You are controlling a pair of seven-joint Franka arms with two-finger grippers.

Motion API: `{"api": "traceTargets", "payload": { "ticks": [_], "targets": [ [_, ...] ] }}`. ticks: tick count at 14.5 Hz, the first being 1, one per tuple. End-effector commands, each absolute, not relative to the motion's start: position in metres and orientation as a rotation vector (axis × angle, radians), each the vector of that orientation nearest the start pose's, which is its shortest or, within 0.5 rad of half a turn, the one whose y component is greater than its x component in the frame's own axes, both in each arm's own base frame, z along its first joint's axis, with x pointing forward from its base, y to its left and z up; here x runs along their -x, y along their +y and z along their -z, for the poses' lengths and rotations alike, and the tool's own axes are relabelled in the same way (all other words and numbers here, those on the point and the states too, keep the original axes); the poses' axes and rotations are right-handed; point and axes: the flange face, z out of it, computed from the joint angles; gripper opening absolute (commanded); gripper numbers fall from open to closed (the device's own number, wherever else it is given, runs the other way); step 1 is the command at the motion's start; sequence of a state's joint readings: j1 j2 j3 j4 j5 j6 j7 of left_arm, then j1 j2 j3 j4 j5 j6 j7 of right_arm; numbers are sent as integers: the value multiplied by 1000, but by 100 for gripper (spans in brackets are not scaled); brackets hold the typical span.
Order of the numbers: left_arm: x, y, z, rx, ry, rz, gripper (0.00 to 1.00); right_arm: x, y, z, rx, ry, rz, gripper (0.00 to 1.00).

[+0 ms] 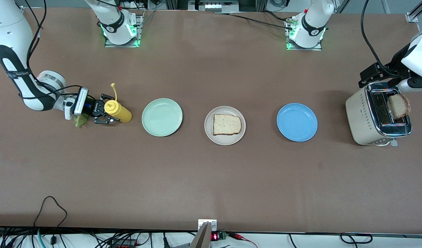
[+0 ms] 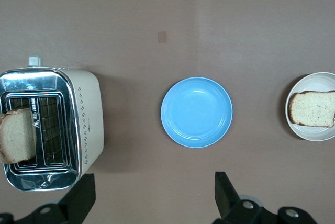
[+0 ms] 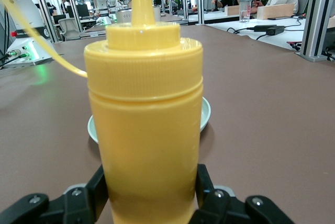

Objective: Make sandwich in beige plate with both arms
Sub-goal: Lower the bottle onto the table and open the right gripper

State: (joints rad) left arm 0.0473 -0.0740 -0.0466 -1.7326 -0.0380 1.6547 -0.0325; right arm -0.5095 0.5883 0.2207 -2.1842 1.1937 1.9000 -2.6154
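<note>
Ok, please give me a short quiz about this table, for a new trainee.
1. Which plate carries the bread slice? A mint green, B beige, C blue.
2. True or false: the left gripper holds the toast slice at the toaster.
3. Fill in: the right gripper is at the yellow squeeze ___.
Key: 1 B, the beige plate. 2 false: it is open, above the table by the toaster, and the toast slice stands in a slot. 3 bottle.
</note>
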Motion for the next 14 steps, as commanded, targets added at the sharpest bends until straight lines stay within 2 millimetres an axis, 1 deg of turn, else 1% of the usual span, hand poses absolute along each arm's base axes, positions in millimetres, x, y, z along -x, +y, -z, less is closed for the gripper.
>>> {"api": "traceTargets", "payload": {
  "ticks": [1,3,4,5,7,9,11,14],
  "targets": [
    [-534,-3,-602,3160,-37,9,100,-488,-66,-120,1576,-1258,1075,85],
    [-534,-3,-602,3160,-37,9,100,-487,-66,-119,1576,-1259,1074,86],
    [-534,-3,-602,3160,-37,9,100,-488,-66,-120,1576,-1259,1076,88],
    [-534,-3,-602,3160,-37,9,100,-488,-66,-120,1576,-1261,1075,100],
    [-534,-3,-602,3160,-37,7,100,-486,-76,-121,1593,-1247,1085,100],
    [-534,-3,-602,3160,-37,7,100,-487,-83,-128,1600,-1263,1092,100],
    [-534,-3,-602,3160,-37,7,100,-485,-91,-127,1606,-1268,1099,100],
    [-534,-3,-602,3160,-37,4,100,-476,-110,-126,1612,-1291,1080,100]
  ]
}}
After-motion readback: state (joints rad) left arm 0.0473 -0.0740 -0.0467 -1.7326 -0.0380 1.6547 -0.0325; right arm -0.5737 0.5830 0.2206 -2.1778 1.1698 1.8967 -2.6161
